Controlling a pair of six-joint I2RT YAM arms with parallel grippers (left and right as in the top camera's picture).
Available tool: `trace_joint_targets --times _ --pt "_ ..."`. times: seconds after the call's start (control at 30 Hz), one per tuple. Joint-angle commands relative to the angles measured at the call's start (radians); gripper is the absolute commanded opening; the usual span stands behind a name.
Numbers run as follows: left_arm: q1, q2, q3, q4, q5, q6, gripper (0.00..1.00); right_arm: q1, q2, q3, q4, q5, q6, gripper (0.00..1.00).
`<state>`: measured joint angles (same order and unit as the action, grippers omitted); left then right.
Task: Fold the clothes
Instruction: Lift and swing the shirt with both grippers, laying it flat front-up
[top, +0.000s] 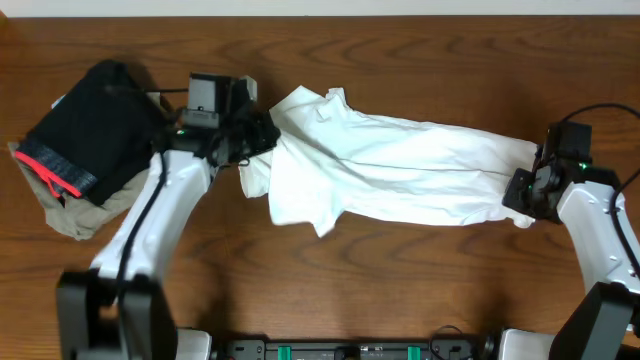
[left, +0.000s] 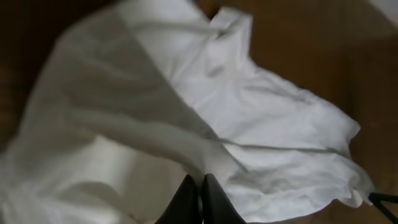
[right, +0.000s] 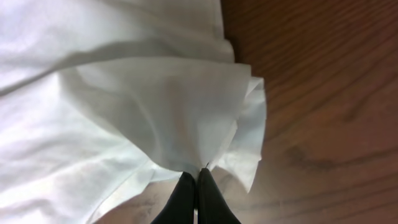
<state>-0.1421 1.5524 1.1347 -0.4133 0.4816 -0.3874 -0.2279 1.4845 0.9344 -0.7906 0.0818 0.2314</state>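
1. The left arm (top: 150, 215) rises from the 7 o'clock corner of the overhead view and slants toward 1 o'clock.
2. The left gripper (top: 252, 135) points toward 3 o'clock, with its fingers (left: 186, 199) pressed together on a fold of the white T-shirt (top: 400, 170).
3. The right arm (top: 600, 230) comes up from 5 o'clock toward 12 o'clock and bends over at the top.
4. The right gripper (top: 520, 195) points toward 8 o'clock, its fingers (right: 183, 193) closed and pinching the T-shirt's edge.

even soft light, white t-shirt (top: 400, 165) bright, left wrist view dim and blurred
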Motion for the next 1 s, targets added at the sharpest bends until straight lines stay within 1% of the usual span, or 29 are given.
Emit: trace_joint_targets --times 0.0,0.27,0.43,0.6,0.67,0.77,0.87,0.97 --pt "0.002 -0.158 0.002 -0.002 -0.084 0.04 0.06 -0.02 -0.055 0.09 -0.049 -0.022 0.014 0.01" --pt "0.002 -0.508 0.018 -0.003 -0.091 0.039 0.06 -0.021 -0.229 0.414 -0.319 0.021 0.006 0.01" --pt "0.002 -0.684 0.018 -0.002 -0.101 0.037 0.06 -0.022 -0.325 0.592 -0.436 0.027 -0.025 0.01" --pt "0.002 -0.85 0.052 -0.002 -0.102 0.035 0.06 -0.022 -0.396 0.768 -0.542 0.088 -0.027 0.01" --pt "0.002 -0.895 0.084 0.002 -0.109 0.035 0.06 -0.022 -0.417 0.828 -0.568 0.115 -0.027 0.01" --pt "0.002 -0.927 0.13 0.002 -0.157 0.035 0.06 -0.022 -0.435 0.906 -0.589 0.15 -0.027 0.01" --pt "0.002 -0.921 0.149 0.012 -0.199 0.035 0.06 -0.022 -0.433 0.951 -0.581 0.158 -0.027 0.01" --pt "0.002 -0.883 0.148 0.011 -0.242 0.035 0.06 -0.022 -0.408 0.955 -0.549 0.158 -0.027 0.01"
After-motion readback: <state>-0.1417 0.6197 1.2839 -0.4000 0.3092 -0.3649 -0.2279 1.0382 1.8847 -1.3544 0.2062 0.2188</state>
